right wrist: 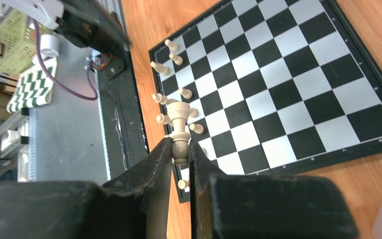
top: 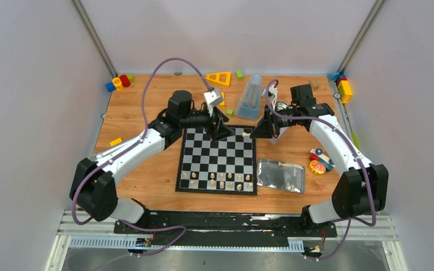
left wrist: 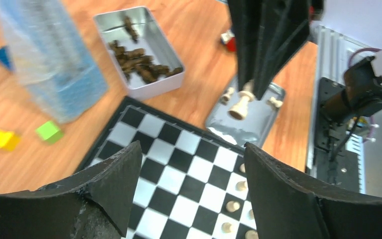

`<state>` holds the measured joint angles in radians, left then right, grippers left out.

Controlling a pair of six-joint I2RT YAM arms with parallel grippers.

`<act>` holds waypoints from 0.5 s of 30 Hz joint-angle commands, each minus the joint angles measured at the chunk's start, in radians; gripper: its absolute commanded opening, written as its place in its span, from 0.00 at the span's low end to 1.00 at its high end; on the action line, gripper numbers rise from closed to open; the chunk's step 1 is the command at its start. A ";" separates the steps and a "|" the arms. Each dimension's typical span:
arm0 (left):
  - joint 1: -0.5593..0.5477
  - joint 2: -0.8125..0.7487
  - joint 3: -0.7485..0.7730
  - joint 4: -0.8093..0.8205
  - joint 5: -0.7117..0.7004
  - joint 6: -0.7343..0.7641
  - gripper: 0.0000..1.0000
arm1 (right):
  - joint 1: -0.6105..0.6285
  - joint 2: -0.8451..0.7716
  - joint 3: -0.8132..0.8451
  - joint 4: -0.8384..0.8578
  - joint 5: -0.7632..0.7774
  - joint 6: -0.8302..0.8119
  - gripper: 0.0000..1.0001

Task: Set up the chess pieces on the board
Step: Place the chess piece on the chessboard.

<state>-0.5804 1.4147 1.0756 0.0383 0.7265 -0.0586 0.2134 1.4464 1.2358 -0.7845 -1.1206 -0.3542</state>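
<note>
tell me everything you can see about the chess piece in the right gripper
The piece is pale cream, matte, like wood or plastic, turned with a narrow waist, a ring and one wide flared end. The right gripper is shut on its narrower end, so the flared end points away from the gripper. It hangs in the air near the far right corner of the board, touching only the gripper. Its rank cannot be told.

Left gripper (left wrist: 191, 147) — jaws spread, right gripper (right wrist: 180, 144) — jaws pinched
</note>
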 commanded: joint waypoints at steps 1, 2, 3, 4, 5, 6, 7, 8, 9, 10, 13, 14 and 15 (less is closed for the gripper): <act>0.094 -0.109 0.020 -0.155 0.002 0.138 0.85 | 0.065 -0.039 0.067 -0.230 0.152 -0.218 0.00; 0.133 -0.121 0.020 -0.194 -0.011 0.152 0.87 | 0.093 -0.048 0.070 -0.246 0.187 -0.227 0.00; 0.153 -0.144 0.019 -0.212 -0.018 0.157 0.88 | 0.126 -0.053 0.077 -0.264 0.224 -0.235 0.00; 0.198 -0.154 0.018 -0.244 -0.032 0.164 0.90 | 0.159 -0.054 0.086 -0.278 0.258 -0.240 0.00; 0.220 -0.176 0.016 -0.258 -0.038 0.166 0.91 | 0.194 -0.052 0.100 -0.291 0.298 -0.242 0.00; 0.264 -0.186 0.015 -0.288 -0.051 0.166 0.92 | 0.232 -0.044 0.116 -0.306 0.334 -0.246 0.00; 0.287 -0.207 0.017 -0.304 -0.063 0.164 0.92 | 0.267 -0.034 0.136 -0.319 0.371 -0.246 0.00; 0.328 -0.216 0.018 -0.335 -0.070 0.158 0.94 | 0.309 -0.022 0.154 -0.333 0.411 -0.247 0.00; 0.345 -0.234 0.024 -0.351 -0.087 0.155 0.94 | 0.351 -0.007 0.176 -0.345 0.446 -0.248 0.00; 0.378 -0.249 0.027 -0.384 -0.095 0.154 0.95 | 0.391 0.013 0.199 -0.356 0.483 -0.246 0.00; 0.429 -0.268 0.057 -0.458 -0.116 0.171 0.96 | 0.515 0.091 0.291 -0.394 0.587 -0.244 0.00; 0.447 -0.270 0.067 -0.498 -0.123 0.171 0.96 | 0.556 0.124 0.326 -0.409 0.620 -0.245 0.00; 0.457 -0.268 0.084 -0.516 -0.132 0.170 0.96 | 0.595 0.162 0.380 -0.427 0.659 -0.245 0.00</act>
<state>-0.1631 1.1767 1.0847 -0.3443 0.6296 0.0822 0.6861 1.5032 1.4715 -1.1362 -0.6521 -0.5694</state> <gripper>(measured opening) 0.959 0.166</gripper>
